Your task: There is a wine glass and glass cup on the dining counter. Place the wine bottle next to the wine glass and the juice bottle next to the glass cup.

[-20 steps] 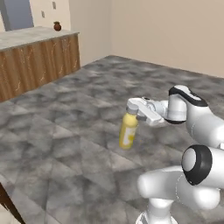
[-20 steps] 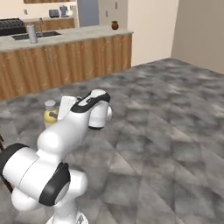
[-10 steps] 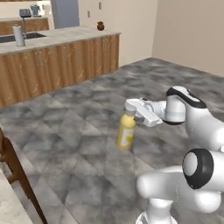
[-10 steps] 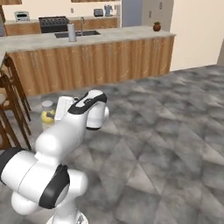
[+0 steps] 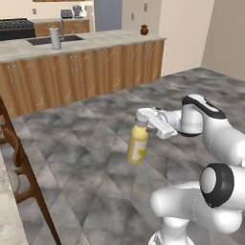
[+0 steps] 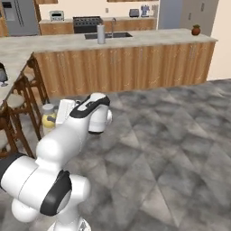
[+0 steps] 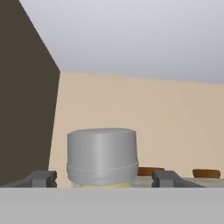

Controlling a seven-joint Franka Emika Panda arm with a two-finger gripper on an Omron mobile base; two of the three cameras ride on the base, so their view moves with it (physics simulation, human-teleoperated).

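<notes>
Gripper pinches the juice bottle at its neck, bottle hanging upright in mid-air over the grey floor. Left base view shows the whole yellow body; right base view shows just the cap and shoulder peeking out left of the arm. Hand view gives the cap between the two fingertips (close on either side). Right base view also catches bar stools at far left.

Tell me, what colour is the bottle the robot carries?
Yellow-orange juice bottle, clearest in the left base view.
</notes>
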